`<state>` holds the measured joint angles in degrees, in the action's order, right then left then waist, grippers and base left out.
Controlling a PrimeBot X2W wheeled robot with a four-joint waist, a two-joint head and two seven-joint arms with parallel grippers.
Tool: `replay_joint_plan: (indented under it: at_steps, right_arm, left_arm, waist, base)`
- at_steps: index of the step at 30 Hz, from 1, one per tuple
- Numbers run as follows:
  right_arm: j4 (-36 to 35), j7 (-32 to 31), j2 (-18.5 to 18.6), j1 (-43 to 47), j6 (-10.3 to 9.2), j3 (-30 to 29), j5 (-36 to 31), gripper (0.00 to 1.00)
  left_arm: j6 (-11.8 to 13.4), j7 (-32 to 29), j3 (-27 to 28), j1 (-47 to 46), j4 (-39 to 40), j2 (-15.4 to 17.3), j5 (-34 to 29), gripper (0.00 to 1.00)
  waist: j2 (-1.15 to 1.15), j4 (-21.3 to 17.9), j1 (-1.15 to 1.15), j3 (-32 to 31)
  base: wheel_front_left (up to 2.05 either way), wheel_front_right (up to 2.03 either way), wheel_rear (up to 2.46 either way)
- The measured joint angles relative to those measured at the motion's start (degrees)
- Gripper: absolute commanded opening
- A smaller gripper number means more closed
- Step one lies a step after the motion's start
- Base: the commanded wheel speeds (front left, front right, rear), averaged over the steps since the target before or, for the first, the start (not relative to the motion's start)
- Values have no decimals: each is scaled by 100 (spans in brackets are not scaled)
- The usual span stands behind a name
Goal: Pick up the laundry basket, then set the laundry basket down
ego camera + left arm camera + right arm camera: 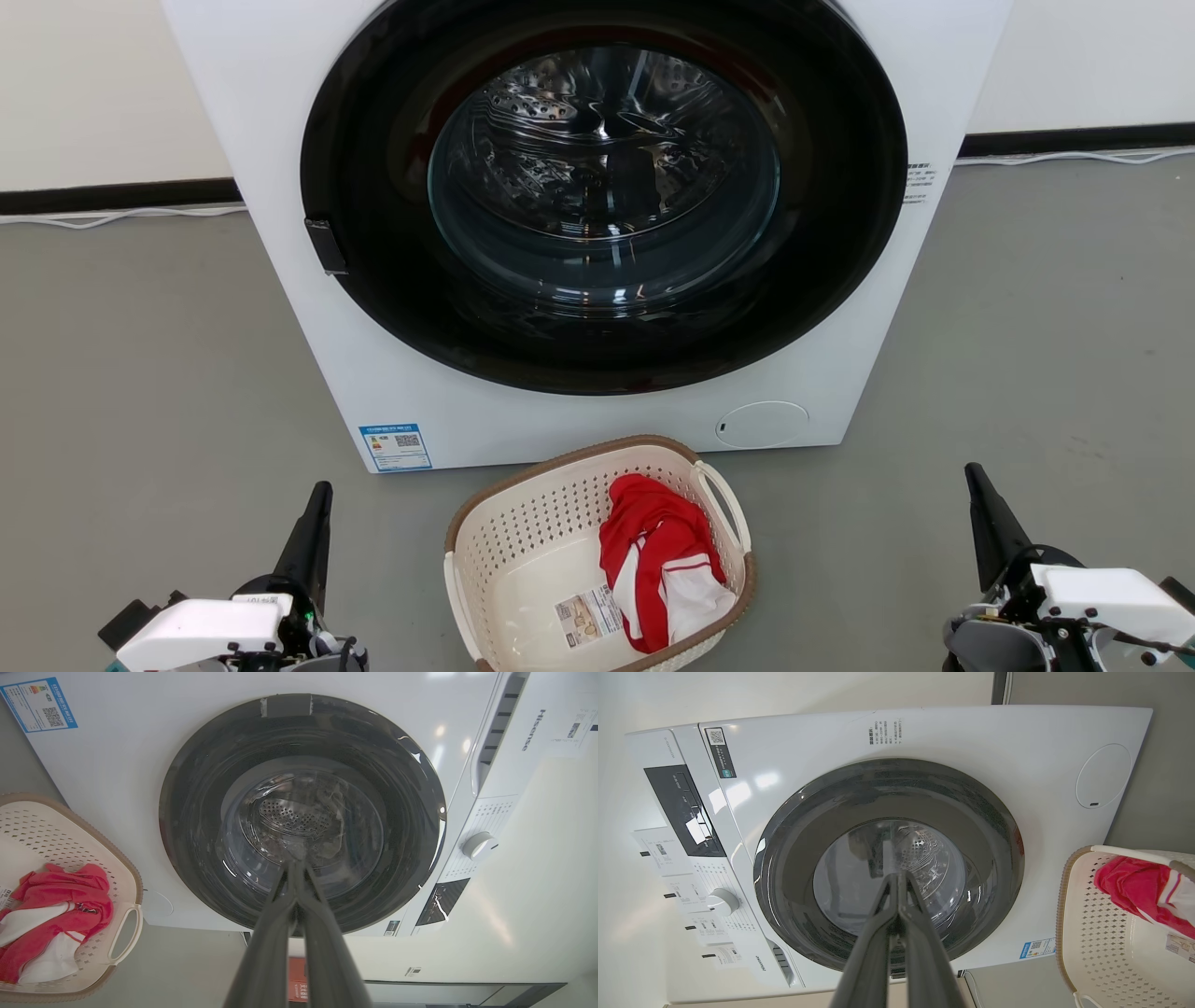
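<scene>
Head view first: your laundry basket [523, 541] sits on the grey floor [140, 373] at 6 o'clock, just in front of the white washing machine [597, 425], whose round dark door [373, 280] takes the upper centre. A red-and-white garment [658, 551] is heaped against the basket's right side, with a paper label [588, 616] on the bottom just beside it. Your left gripper [322, 495] is down at 7 o'clock and your right gripper [976, 481] at 5 o'clock. Both point toward 12, both have their fingers pressed together on nothing, and both are well apart from the basket (one on each side of it).

Over to the left wrist view: the two dark fingers rise from 6 o'clock and meet in a single tip in front of the door glass, with nothing between them. The basket shows at 8 o'clock, with its white handle [126, 933] toward you and the garment lying inside.

Right wrist view now: same story, fingers together and tip over the glass. The basket is at 4 o'clock with its brown rim facing the machine, the garment and label inside, and the gripper not touching it.
</scene>
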<state>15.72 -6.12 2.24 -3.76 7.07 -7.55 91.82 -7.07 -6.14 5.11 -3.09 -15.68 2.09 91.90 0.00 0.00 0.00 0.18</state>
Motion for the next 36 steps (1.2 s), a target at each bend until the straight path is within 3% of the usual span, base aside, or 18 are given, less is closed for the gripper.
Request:
replay_joint_plan:
  at_steps: [36]
  right_arm:
    - [0,0,0,0,0,0,0,0]
  left_arm:
    - [0,0,0,0,0,0,0,0]
  waist:
    - [0,0,0,0]
  base:
    - [0,0,0]
